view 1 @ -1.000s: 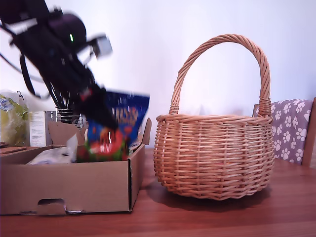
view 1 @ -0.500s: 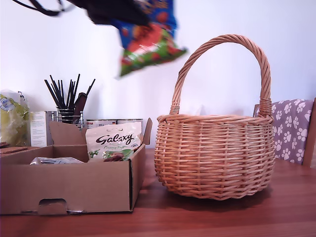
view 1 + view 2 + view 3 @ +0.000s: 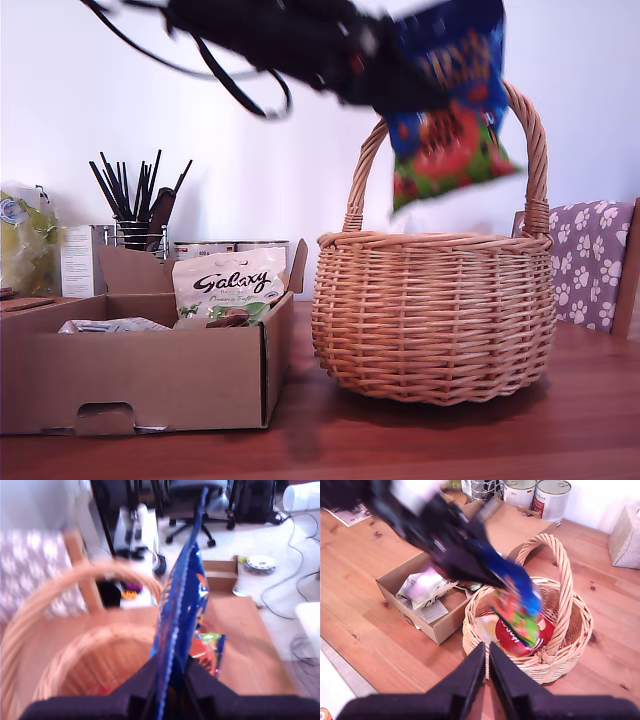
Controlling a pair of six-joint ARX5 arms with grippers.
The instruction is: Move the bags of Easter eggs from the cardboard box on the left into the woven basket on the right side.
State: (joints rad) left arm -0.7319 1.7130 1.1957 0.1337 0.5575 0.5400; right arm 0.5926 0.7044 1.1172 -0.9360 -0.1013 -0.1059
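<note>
My first hand (image 3: 170,680) is clenched on the top edge of the dark blue bag (image 3: 447,105), which hangs in the air over the woven basket (image 3: 435,315), in front of its arched handle (image 3: 528,130) at about one o'clock in the exterior view. My second hand (image 3: 486,667) hovers high above the desk (image 3: 365,625), its fingers nearly together and holding nothing. A red bag (image 3: 520,640) already lies inside the basket. At nine o'clock from the basket in the exterior view, the cardboard box (image 3: 150,380) holds the upright white Galaxy bag (image 3: 228,290).
</note>
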